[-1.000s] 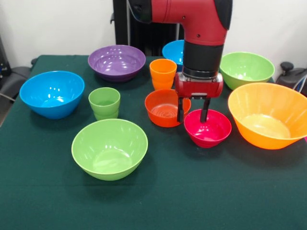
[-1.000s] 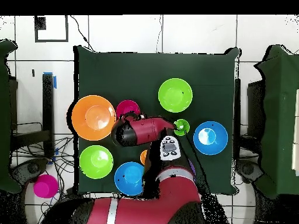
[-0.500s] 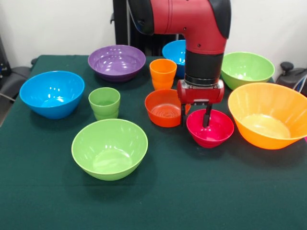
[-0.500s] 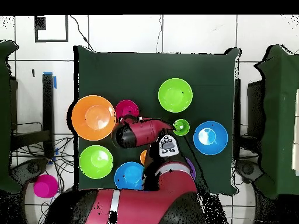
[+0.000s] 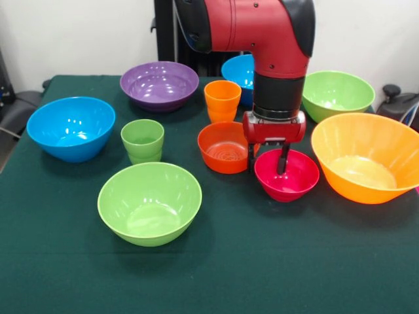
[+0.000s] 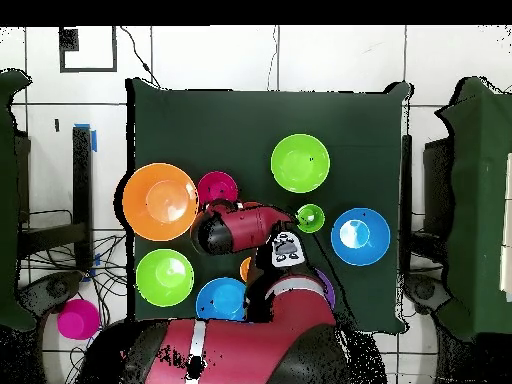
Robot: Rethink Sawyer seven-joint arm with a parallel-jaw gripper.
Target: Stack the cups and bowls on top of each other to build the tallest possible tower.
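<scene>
My gripper (image 5: 266, 161) is open and hangs low over the near-left rim of the small magenta bowl (image 5: 291, 180). One finger (image 5: 283, 159) is inside the bowl, the other is outside it, next to the small orange-red bowl (image 5: 221, 148). The orange cup (image 5: 222, 99) stands behind that bowl, and the light green cup (image 5: 142, 140) stands to the left. In the overhead view the arm (image 6: 235, 226) hides the gripper beside the magenta bowl (image 6: 217, 187).
The large orange bowl (image 5: 363, 157) sits close on the right. A light green bowl (image 5: 149, 203) is in front and another (image 5: 337, 93) at the back right. A blue bowl (image 5: 71, 127) is at the left, the purple bowl (image 5: 159, 84) and a second blue bowl (image 5: 236, 69) at the back.
The gripper has moved slightly right and down onto the magenta bowl's rim, and the bowl has shifted a little to the right. Nothing else has moved.
</scene>
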